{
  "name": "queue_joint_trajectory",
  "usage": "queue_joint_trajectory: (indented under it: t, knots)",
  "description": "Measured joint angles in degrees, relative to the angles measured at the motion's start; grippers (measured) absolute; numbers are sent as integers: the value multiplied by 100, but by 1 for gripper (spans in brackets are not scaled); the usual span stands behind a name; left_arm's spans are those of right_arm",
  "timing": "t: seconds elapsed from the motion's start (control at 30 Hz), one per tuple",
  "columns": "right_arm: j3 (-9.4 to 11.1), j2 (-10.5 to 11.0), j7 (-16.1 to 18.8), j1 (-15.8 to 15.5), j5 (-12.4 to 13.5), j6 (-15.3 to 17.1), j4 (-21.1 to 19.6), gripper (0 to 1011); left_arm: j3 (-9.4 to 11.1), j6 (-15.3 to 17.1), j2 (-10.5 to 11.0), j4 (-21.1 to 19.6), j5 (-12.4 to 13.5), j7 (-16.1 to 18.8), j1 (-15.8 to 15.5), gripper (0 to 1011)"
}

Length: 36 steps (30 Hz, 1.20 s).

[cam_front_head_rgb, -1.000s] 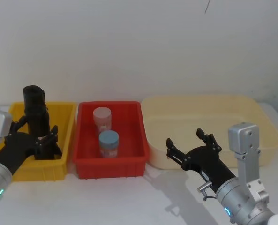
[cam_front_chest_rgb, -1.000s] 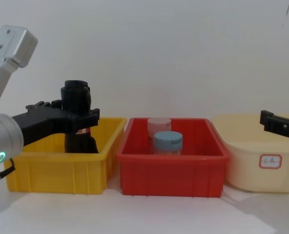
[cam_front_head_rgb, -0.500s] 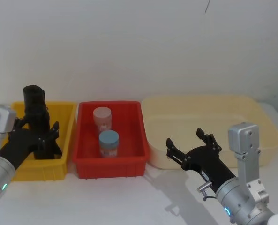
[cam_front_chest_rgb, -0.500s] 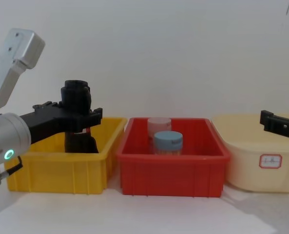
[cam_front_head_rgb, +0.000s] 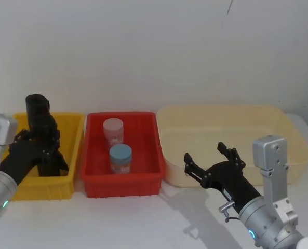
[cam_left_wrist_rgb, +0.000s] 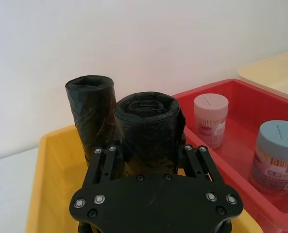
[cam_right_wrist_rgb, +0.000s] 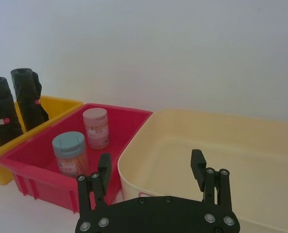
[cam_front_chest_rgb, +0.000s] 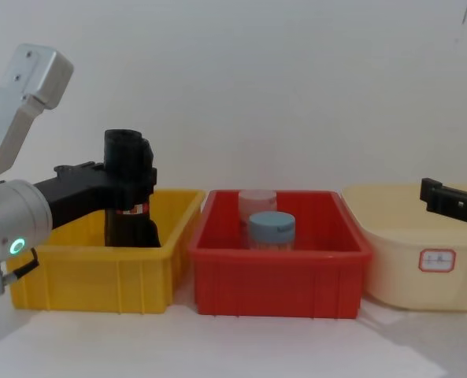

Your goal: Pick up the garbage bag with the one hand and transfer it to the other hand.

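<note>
**Change of state.** Half a second ago the jaws of the left gripper (cam_left_wrist_rgb: 149, 148) stood spread on either side of the garbage bag (cam_left_wrist_rgb: 151, 124), with their tips clear of it. They have now drawn in and press against its sides. The grasp therefore appears made — the pick-up step can pass from closing to lifting.

**Left jaws.** They are closed on the roll at about mid-height, with prongs on each flank and the roll's upper end standing above them. The bag is upright. Its lower end is judged to rest inside the yellow bin (cam_left_wrist_rgb: 49, 165), so no lift has begun.

**Just beyond the jaws.** A second black roll (cam_left_wrist_rgb: 90, 109) stands touching or nearly touching the held one. It may be dragged along on the lift, so a straight vertical pull is advised.

**Farther out from the jaws.** The red bin (cam_left_wrist_rgb: 250, 97) lies here with two jars inside.

**Right gripper.** The right gripper (cam_front_head_rgb: 205, 153) hovers over the surface (cam_front_head_rgb: 143, 223) in front of the cream tub (cam_front_head_rgb: 281, 137), well apart from the bag. Its jaws are spread wide and hold nothing — unchanged, and ready to receive.
</note>
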Motion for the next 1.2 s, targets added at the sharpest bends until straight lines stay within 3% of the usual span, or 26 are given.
queue_joint_trajectory:
  t: [0.5,0.8,0.97,1.2]
  knots:
    - [0,0,0,0,0,-1,0,1004,-48,19,132,-546,185,-119,-130,468]
    - [0,0,0,0,0,0,0,1004,-8,65,219,-858,222,-513,-533,445]
    - [0,0,0,0,0,0,0,1004,84,62,186,-787,202,-786,-837,445]
    - [0,0,0,0,0,0,0,1004,257,-37,-13,-272,56,-1271,-1345,445]
